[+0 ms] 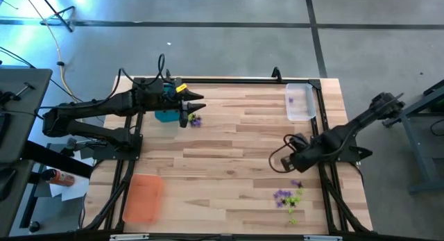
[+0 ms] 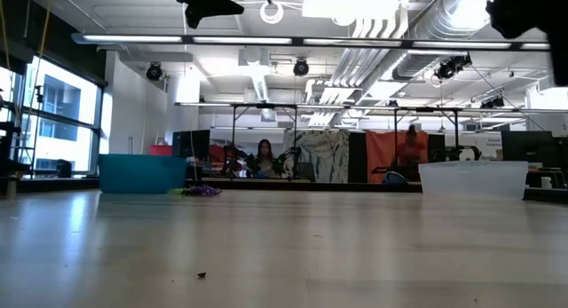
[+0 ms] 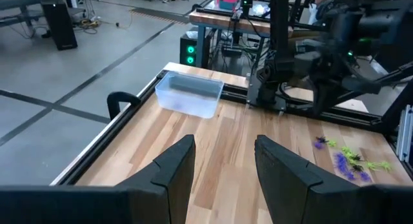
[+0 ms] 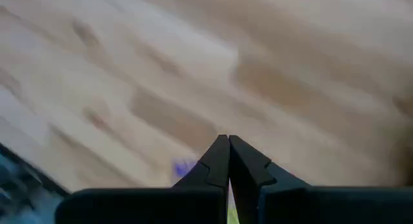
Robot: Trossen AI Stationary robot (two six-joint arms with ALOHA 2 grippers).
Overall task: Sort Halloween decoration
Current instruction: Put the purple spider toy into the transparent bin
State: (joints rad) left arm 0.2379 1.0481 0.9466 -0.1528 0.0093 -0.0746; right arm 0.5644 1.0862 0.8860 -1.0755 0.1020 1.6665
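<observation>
The Halloween decoration lies in three places. A pile of purple and lime-green trinkets [image 1: 288, 198] rests on the wood near the front right, also in the left wrist view [image 3: 348, 161], and a few purple ones [image 1: 195, 121] lie beside the teal tray [image 1: 165, 114]. My right gripper [image 1: 288, 161] hangs shut above the table just behind the pile. In its own view [image 4: 228, 161], a lime-green sliver [image 4: 230, 210] shows in the gap behind the fingertips; I cannot tell whether it is held. My left gripper [image 3: 224, 166] stands open and empty, high over the teal tray's right edge [image 1: 194, 105].
A clear tray [image 1: 300, 102] with a purple trinket [image 1: 292, 99] inside stands at the far right. An orange tray [image 1: 143, 198] lies at the near left. One tiny dark piece [image 2: 201, 275] lies on the wood mid-table. Bare wood spans the middle between the arms.
</observation>
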